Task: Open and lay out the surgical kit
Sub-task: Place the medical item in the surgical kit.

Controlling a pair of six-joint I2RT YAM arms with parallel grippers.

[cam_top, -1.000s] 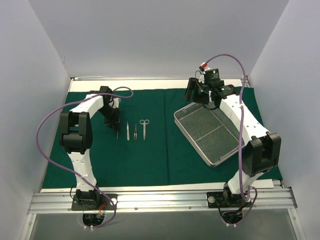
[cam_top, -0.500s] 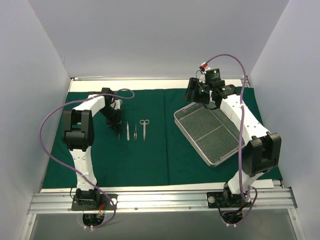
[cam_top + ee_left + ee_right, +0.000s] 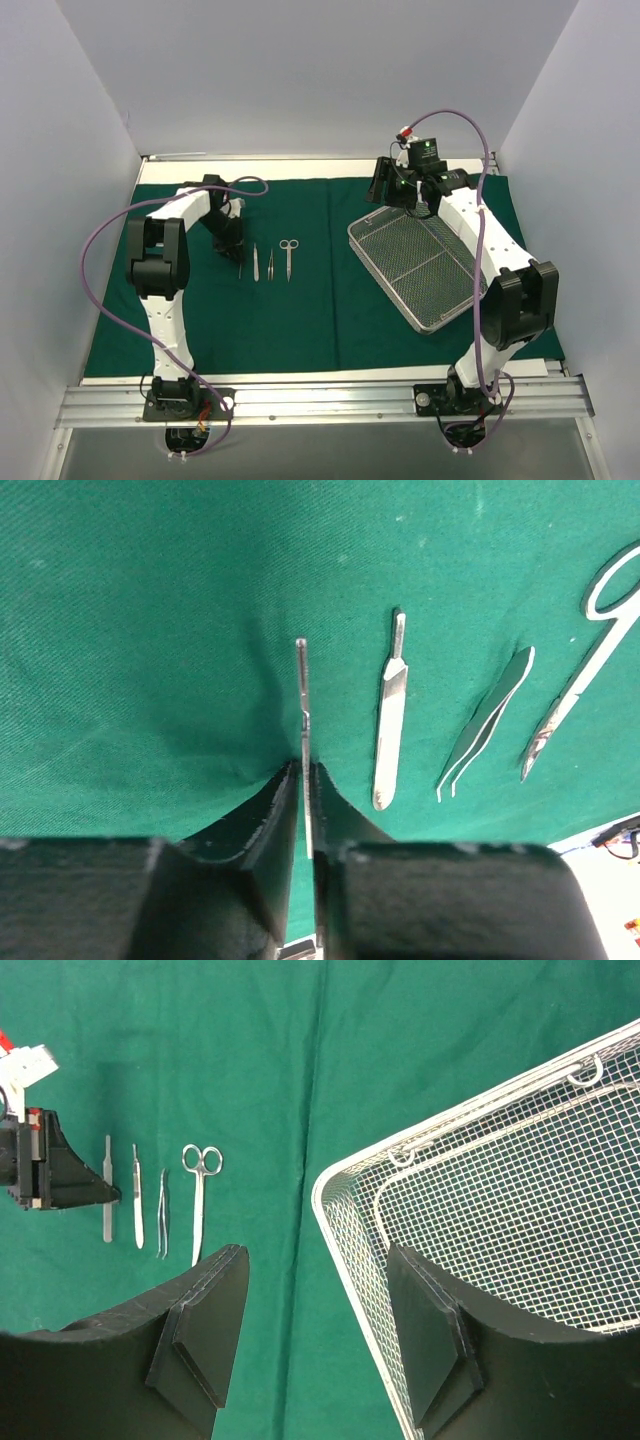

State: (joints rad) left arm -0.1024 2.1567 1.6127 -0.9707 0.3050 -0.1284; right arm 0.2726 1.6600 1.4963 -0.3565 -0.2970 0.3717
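The dark green drape [image 3: 330,310] is spread over the table. My left gripper [image 3: 237,254] is shut on the middle of a thin steel instrument [image 3: 302,690], with its fingertips [image 3: 285,780] down on the puckered drape [image 3: 150,630]. To its right lie a flat steel handle [image 3: 390,715], tweezers [image 3: 487,725] and scissors [image 3: 580,675], all in a row. The wire-mesh tray [image 3: 383,282] lies at the right and nothing shows in it. My right gripper [image 3: 402,196] hovers open over the tray's far left corner [image 3: 335,1260]. The row of instruments also shows in the right wrist view [image 3: 160,1205].
White walls close in the left, back and right. A metal rail [image 3: 320,400] carrying the arm bases runs along the near edge. The tray's near corner reaches close to the right arm [image 3: 515,300]. Purple cables loop from both arms.
My left gripper has shifted slightly right and nearer with the thin instrument, beside the row. The left elbow has swung in. The right arm has hardly moved.
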